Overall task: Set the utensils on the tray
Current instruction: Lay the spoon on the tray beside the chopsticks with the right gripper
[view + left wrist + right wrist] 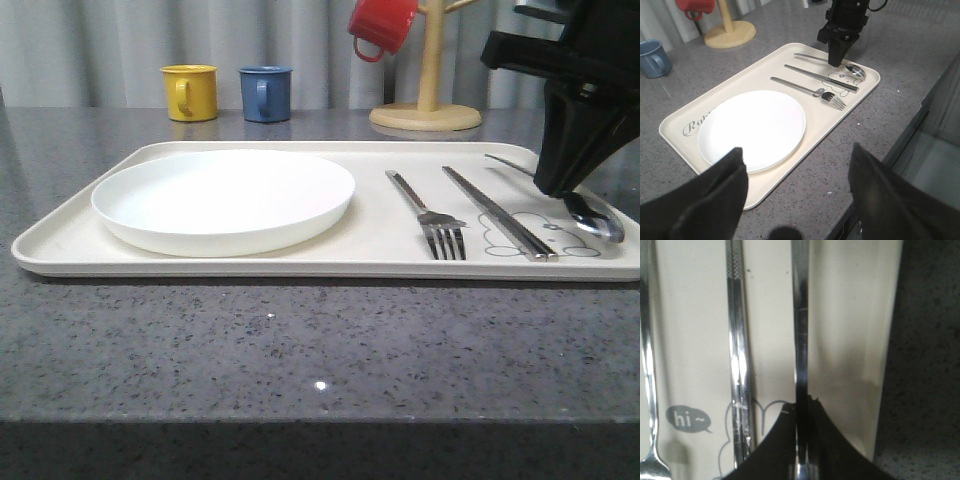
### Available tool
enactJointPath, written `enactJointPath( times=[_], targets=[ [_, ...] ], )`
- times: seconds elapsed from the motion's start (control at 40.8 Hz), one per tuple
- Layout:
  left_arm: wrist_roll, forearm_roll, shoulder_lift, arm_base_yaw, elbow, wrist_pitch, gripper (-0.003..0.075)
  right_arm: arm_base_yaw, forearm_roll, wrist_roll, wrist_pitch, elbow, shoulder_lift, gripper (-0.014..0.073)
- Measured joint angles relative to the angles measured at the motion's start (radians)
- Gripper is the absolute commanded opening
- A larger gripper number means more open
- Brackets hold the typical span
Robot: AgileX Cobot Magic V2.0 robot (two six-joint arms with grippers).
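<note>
The cream tray (60,238) lies across the grey counter. On it are a round white plate (222,198) at the left, then a fork (430,215) and a pair of chopsticks (498,212) at the right. My right gripper (562,190) stands over the spoon's handle (800,315), its black fingers shut on it just behind the bowl (856,71). The spoon is held just above the tray by the rabbit drawing. My left gripper (797,149) hangs open and holds nothing, high above the counter.
A yellow mug (190,92) and a blue mug (265,93) stand behind the tray. A red mug (382,25) hangs on a wooden mug tree (428,100) at the back right. The counter's front edge (900,142) runs close to the tray.
</note>
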Motion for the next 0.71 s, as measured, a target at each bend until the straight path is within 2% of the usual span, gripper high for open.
enactJointPath(
  times=[0.074, 0.172, 0.245, 0.466, 0.711],
  targets=[
    [0.0, 0.0, 0.0, 0.0, 0.0, 0.0, 0.0421, 0.0, 0.0, 0.001, -0.001, 0.0, 0.015, 0.009],
    [0.0, 0.0, 0.0, 0.0, 0.0, 0.0, 0.0421, 0.0, 0.003, 0.004, -0.002, 0.0, 0.022, 0.0222],
    [0.0, 0.0, 0.0, 0.0, 0.0, 0.0, 0.0421, 0.0, 0.003, 0.004, -0.006, 0.0, 0.022, 0.0281],
    [0.0, 0.0, 0.0, 0.0, 0.0, 0.0, 0.0421, 0.0, -0.011, -0.001, -0.013, 0.0, -0.049, 0.0281],
    [0.0, 0.0, 0.0, 0.0, 0.0, 0.0, 0.0421, 0.0, -0.035, -0.094, 0.028, 0.031, -0.305, 0.0281]
  ],
)
